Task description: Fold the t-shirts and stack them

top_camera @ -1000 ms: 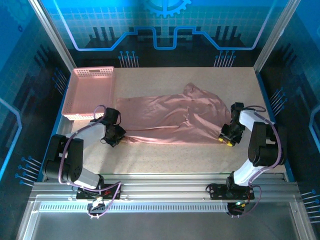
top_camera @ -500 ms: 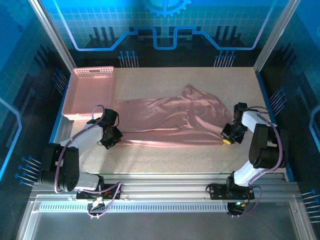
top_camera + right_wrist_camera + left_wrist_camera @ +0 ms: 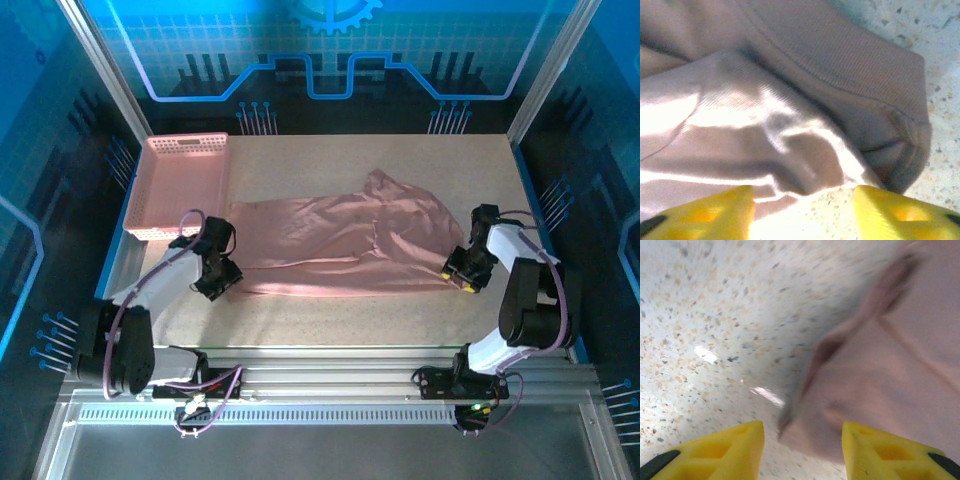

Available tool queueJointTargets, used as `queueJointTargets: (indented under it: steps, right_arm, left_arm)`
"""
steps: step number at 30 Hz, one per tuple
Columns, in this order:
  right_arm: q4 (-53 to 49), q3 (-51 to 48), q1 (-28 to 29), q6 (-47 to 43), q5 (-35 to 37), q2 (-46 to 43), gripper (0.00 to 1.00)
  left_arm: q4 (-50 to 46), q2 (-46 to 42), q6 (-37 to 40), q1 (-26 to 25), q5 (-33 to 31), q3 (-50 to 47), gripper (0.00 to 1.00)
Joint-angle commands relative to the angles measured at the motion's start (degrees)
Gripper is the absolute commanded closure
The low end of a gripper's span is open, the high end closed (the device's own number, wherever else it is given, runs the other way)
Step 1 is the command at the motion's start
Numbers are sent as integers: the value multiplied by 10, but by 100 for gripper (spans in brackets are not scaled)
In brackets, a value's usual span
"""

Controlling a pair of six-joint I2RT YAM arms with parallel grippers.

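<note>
The dusty-pink t-shirt (image 3: 345, 245) is lying spread across the middle of the desk (image 3: 400, 160). It is lying in a long, wrinkled band with a bunched lobe rising toward the far side, so it is looking loosely laid rather than squarely folded. At its left end, the left pincer (image 3: 217, 280) is hanging low with its jaws apart and gripping nothing. In the left wrist view a limp corner of the cloth is sitting just ahead of the gap between the yellow fingertips (image 3: 725, 445). At the right end, the right pincer (image 3: 461, 279) is likewise standing open and empty. There a thick, doubled hem is lying just in front of it, with bare desk showing beside the hem. The main risk is arising from this looseness. If either pincer is closing on the top layer alone, the fold is likely to be peeling open. If the two ends are being lifted unevenly, the band is likely to be twisting and the wrinkles setting into the next fold. A low approach is also risking pushing the corner away or scraping the desk. Off the left far corner the pink basket (image 3: 180, 185) is standing near the left arm, which could be clipping it on a wide swing.
</note>
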Motion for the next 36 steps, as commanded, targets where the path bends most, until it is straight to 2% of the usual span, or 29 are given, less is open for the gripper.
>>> queueJointTargets:
  steps: [1, 5, 7, 10, 18, 29, 36]
  right_arm:
    - [-34, -6, -2, -21, -48, -61, 29]
    - [-22, -32, 31, -58, -123, -125, 14]
    - [-22, -38, 53, -73, -138, -141, 11]
    - [-10, -44, 82, -84, -164, -149, 9]
    - [-6, -21, 151, -94, -161, -140, 7]
    - [0, -16, 163, -90, -163, -135, 5]
    - [7, 4, 167, -88, -164, -120, 4]
  left_arm:
    - [-29, -43, -30, -18, 20, 51, 51]
    - [66, -29, -90, -33, 126, 50, 49]
    - [126, -9, -135, -35, 166, 31, 50]
    - [205, 24, -195, -37, 189, -5, 51]
    - [290, 113, -245, -37, 169, -10, 57]
    - [318, 185, -249, -36, 156, 16, 60]
    - [304, 235, -222, -34, 148, 101, 60]
